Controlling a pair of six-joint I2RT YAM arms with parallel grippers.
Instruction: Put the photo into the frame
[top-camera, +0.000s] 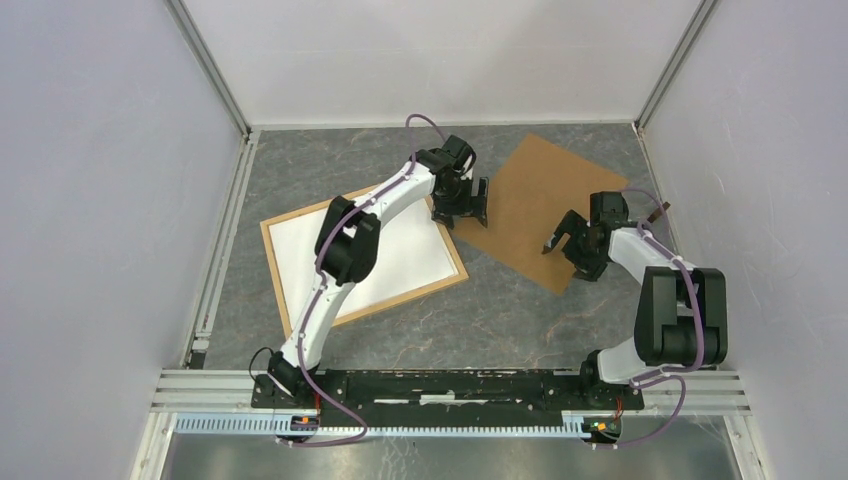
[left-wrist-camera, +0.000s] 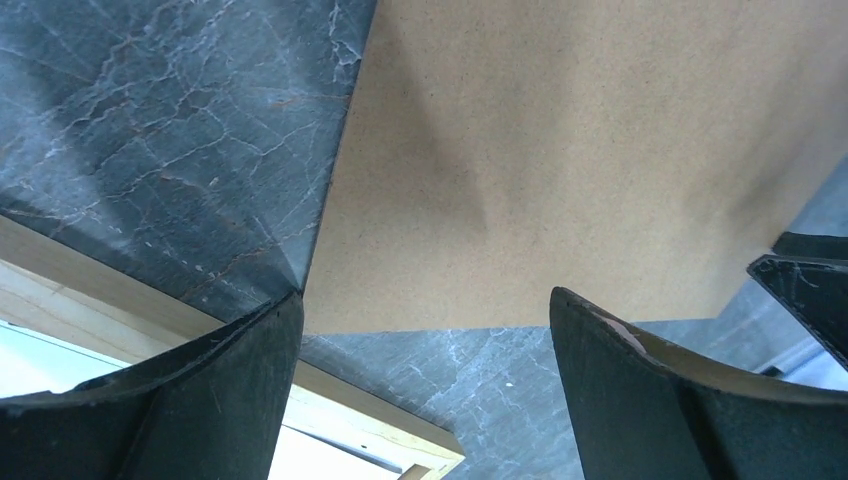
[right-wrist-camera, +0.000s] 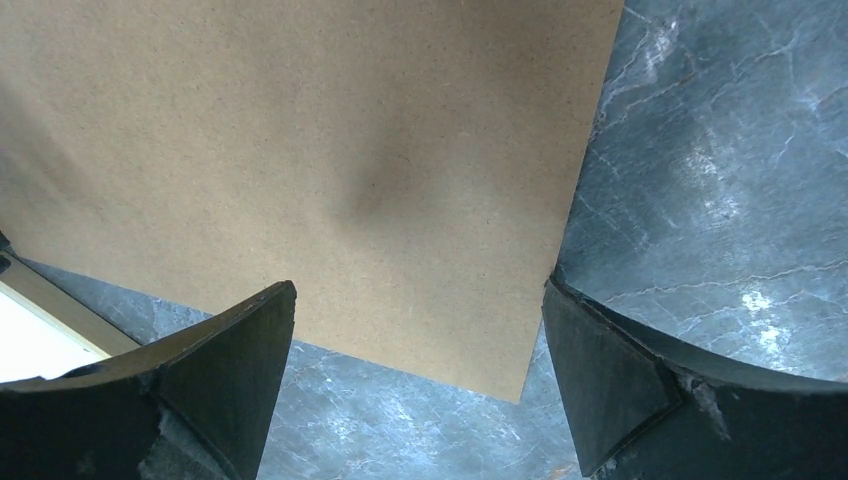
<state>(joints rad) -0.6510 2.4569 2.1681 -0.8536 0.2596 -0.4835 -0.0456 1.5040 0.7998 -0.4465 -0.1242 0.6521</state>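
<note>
Right now, the frame (top-camera: 380, 304) is seen lying flat on the left half of the surface (top-camera: 480, 320). It is filled from edge to edge by a flat white sheet (top-camera: 300, 250). Whether that sheet is the photo turned over cannot be told, as no flower picture is shown.

The frame is made of thin, pale wood and is shaped like a rectangle. Its long sides run from left to right, with the right end turned a bit toward the back edge. The surface is dark grey with thin, stone-like lines.

A plain brown board (top-camera: 530, 200), flat and dull, is laid near the back right corner, turned like a diamond.

The left gripper (top-camera: 462, 212) is held above the board's left corner, beside the frame. Its fingers (left-wrist-camera: 200, 400) are spread wide and nothing is gripped. The right gripper (top-camera: 562, 232) is held over the board's right side, spread wide too, with nothing gripped.
</note>
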